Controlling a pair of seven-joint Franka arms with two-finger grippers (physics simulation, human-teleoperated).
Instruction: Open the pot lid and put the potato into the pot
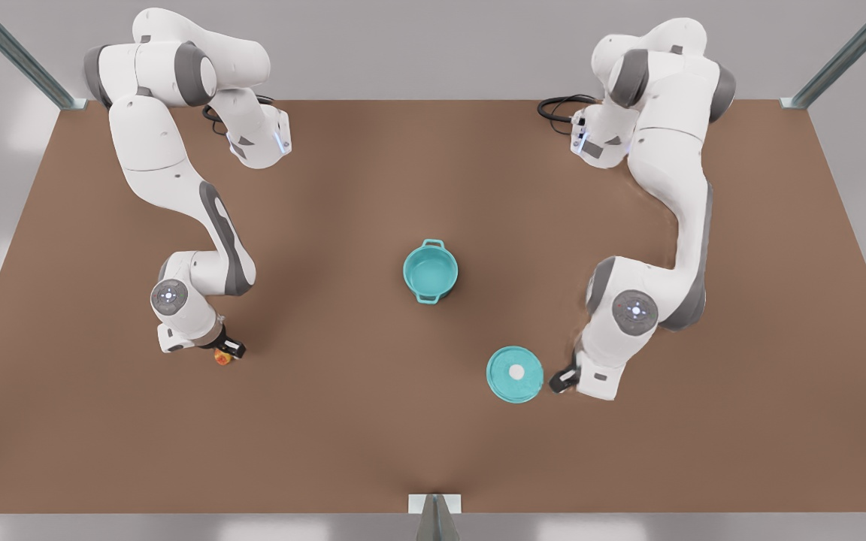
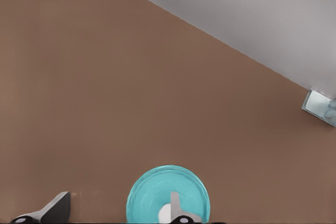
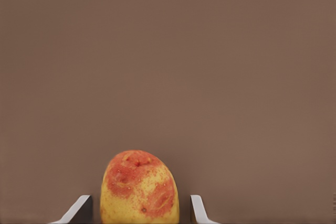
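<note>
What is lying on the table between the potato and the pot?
Nothing: in the front view, the brown table is bare from the potato, under the right gripper, across to the open pot.

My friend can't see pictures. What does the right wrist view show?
A yellow potato with orange-red patches sits on a brown table. The right gripper is open, with one grey finger on each side of the potato and a small gap between.

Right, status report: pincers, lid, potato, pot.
Right pincer open, straddling potato on table. Left pincer open beside pot lid, lid flat on table. Pot uncovered, nothing in the way.
</note>
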